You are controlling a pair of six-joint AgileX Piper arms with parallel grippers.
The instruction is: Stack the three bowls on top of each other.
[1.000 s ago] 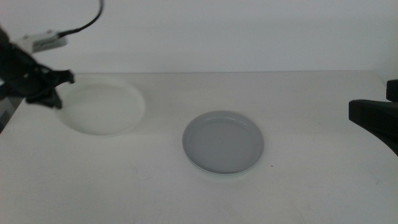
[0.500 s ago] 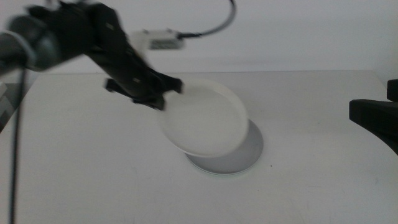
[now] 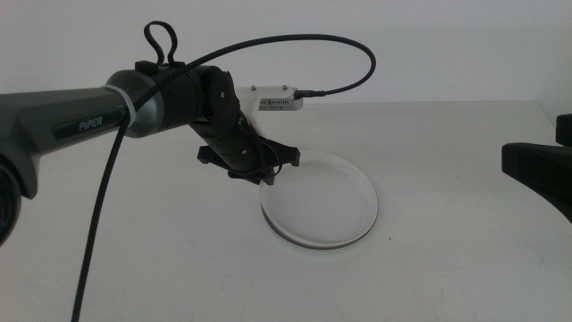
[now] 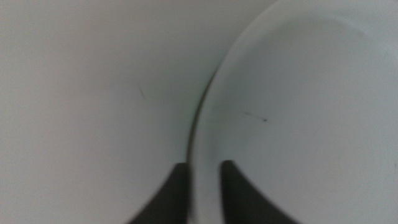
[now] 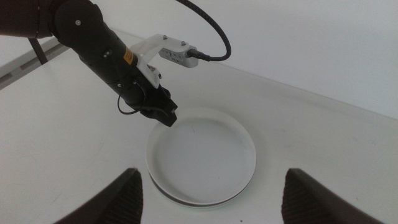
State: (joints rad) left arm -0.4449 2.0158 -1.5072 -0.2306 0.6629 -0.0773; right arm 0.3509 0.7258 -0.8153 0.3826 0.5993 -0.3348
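The left hand (image 3: 268,170) is opening at the far-left rim of the shallow round white bowl (image 3: 323,199), which sits squarely atop the grey bowl (image 3: 308,241) for nesting. The right hand (image 5: 211,186), wide open, waits right of the stack.

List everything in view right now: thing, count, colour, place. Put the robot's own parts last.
white bowl: one, white, mid-table, sitting on top of the stack, its far-left rim being let go by the left hand.
grey bowl: one, grey, only a thin edge showing under the white bowl; anything lower in the stack cannot be made out.
table: one, white, under everything.
cable: one, black, looping above the left arm to its wrist camera.
left hand: one, black, reaching in from the left, opening at the white bowl's rim.
right hand: one, black, waiting at the table's right side, jaws wide open, holding nothing.
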